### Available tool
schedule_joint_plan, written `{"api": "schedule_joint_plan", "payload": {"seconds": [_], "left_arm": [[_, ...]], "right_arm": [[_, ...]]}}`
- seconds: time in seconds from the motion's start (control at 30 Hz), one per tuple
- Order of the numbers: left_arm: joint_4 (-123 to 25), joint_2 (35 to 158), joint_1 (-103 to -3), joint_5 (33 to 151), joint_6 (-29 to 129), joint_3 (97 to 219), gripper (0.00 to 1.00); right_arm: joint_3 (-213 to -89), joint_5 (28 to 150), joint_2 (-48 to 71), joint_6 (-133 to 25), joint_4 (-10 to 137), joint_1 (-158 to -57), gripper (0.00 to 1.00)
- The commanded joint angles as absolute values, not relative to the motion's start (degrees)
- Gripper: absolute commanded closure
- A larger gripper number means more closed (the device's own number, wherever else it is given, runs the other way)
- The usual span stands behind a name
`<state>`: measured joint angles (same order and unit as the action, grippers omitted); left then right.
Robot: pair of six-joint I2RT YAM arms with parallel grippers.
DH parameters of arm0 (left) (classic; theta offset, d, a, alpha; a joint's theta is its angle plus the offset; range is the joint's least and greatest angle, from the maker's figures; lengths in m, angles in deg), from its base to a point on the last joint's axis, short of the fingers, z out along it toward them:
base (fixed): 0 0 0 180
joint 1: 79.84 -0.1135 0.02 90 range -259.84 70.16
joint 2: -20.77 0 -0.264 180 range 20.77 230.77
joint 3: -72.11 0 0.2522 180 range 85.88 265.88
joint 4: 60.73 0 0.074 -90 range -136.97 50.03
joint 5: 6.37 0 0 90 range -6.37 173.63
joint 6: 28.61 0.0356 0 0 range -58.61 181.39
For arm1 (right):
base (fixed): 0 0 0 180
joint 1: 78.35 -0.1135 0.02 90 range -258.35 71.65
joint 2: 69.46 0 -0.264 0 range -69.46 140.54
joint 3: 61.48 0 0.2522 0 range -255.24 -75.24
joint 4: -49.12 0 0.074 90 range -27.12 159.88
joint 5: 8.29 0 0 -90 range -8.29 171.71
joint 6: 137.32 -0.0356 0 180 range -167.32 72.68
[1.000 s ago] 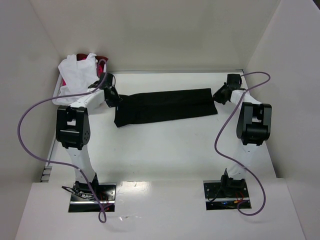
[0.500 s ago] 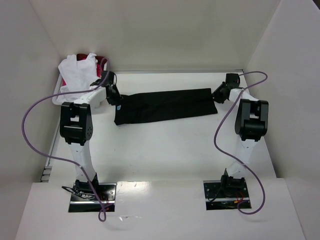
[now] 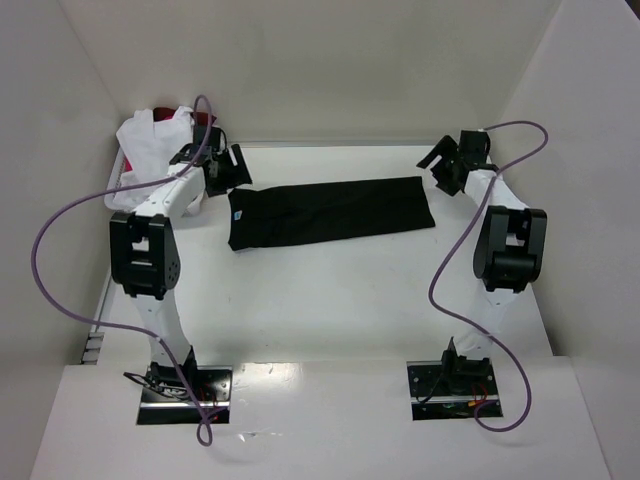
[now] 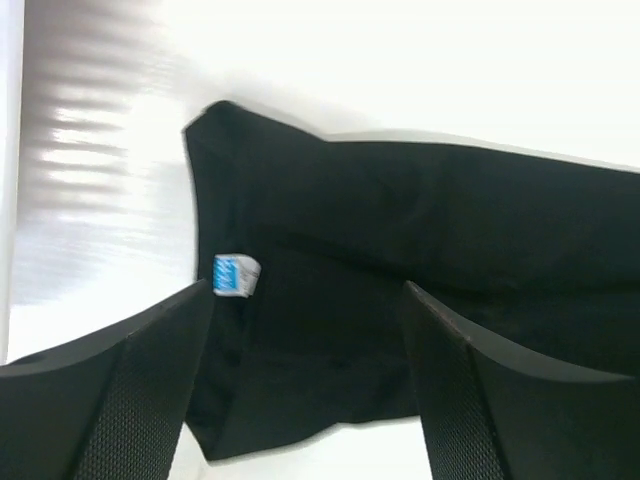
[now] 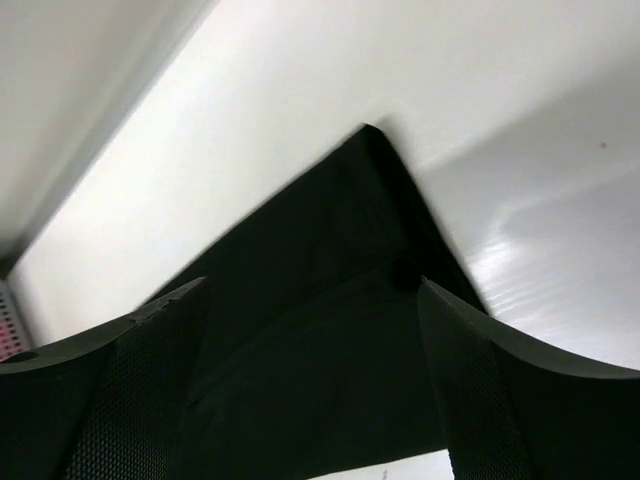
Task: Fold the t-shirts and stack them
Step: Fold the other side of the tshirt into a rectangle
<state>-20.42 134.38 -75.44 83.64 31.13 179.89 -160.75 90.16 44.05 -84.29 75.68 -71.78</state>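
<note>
One black t-shirt (image 3: 330, 212) was laid folded long mid-table; one white t-shirt (image 3: 150, 150) and one red t-shirt (image 3: 204, 121) were heaped far-left. The left gripper (image 3: 228, 170) and right gripper (image 3: 443, 165) were held spread, empty, at its ends. The heap was seen only from above; the blue neck label (image 4: 237, 275) was shown plainly at the left wrist.

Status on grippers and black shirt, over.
Left gripper, right gripper: jaws open, empty, one near each shirt end. Black t-shirt lying flat, folded to a long strip. Other shirts piled back-left, clear of it.
</note>
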Motion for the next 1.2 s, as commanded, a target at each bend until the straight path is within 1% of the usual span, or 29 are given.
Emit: {"api": "schedule_joint_plan", "payload": {"seconds": [0.0, 0.03, 0.07, 0.13, 0.23, 0.27, 0.3, 0.37, 0.4, 0.5, 0.53, 0.57, 0.67, 0.9, 1.13, 1.17], "left_arm": [[-22.3, 126.1, -73.9, 89.5, 32.7, 178.3, 0.16], [-22.3, 125.2, -73.3, 90.1, 32.7, 177.0, 0.16], [-23.0, 124.3, -72.3, 91.3, 32.7, 175.6, 0.16], [-24.5, 121.6, -71.7, 94.3, 31.9, 170.4, 0.17], [-27.2, 118.3, -70.9, 95.4, 29.2, 164.1, 0.23], [-27.7, 117.6, -70.9, 95.4, 28.7, 160.7, 0.31], [-28.3, 117.1, -70.9, 96.5, 28.7, 159.2, 0.35], [-29.7, 117.1, -70.9, 100.4, 28.0, 157.0, 0.49], [-30.3, 117.1, -70.4, 101.1, 27.5, 155.8, 0.62], [-30.3, 120.3, -69.8, 100.6, 27.5, 155.7, 0.8], [-30.3, 121.2, -69.8, 100.6, 27.5, 155.7, 0.86], [-30.3, 122.2, -69.8, 100.0, 27.5, 156.4, 0.87], [-30.3, 125.4, -69.8, 98.7, 27.5, 158.6, 0.9], [-29.7, 132.2, -72.4, 98.6, 28.0, 162.7, 0.9], [-29.0, 135.6, -72.9, 98.0, 28.0, 167.7, 0.9], [-29.0, 136.2, -73.4, 97.5, 28.5, 168.4, 0.89]], "right_arm": [[-162.4, 91.3, 37.2, -83.8, 73.1, -73.3, 0.11], [-162.4, 91.8, 36.5, -83.2, 73.1, -73.9, 0.11], [-161.9, 91.8, 36.0, -83.2, 73.1, -75.1, 0.15], [-161.9, 95.2, 35.3, -82.7, 73.1, -76.9, 0.16], [-163.2, 97.4, 35.3, -82.1, 73.1, -82.9, 0.22], [-164.0, 97.4, 35.9, -82.1, 73.1, -84.7, 0.25], [-164.5, 97.4, 36.9, -82.1, 73.1, -86.5, 0.3], [-165.8, 97.4, 38.5, -82.7, 72.5, -91.2, 0.38], [-166.3, 98.1, 40.4, -82.7, 72.5, -92.6, 0.49], [-169.1, 99.3, 43.8, -82.7, 73.2, -97.4, 0.66], [-170.2, 99.3, 46.4, -82.7, 73.8, -98.5, 0.73], [-172.4, 99.9, 47.7, -82.7, 74.3, -100.6, 0.75], [-176.0, 99.9, 52.1, -82.7, 75.5, -103.9, 0.75], [-181.0, 99.9, 57.8, -83.4, 77.5, -107.3, 0.75], [-185.8, 101.6, 63.9, -83.9, 79.3, -108.6, 0.75], [-187.3, 101.6, 64.6, -83.9, 79.3, -109.2, 0.75]]}}
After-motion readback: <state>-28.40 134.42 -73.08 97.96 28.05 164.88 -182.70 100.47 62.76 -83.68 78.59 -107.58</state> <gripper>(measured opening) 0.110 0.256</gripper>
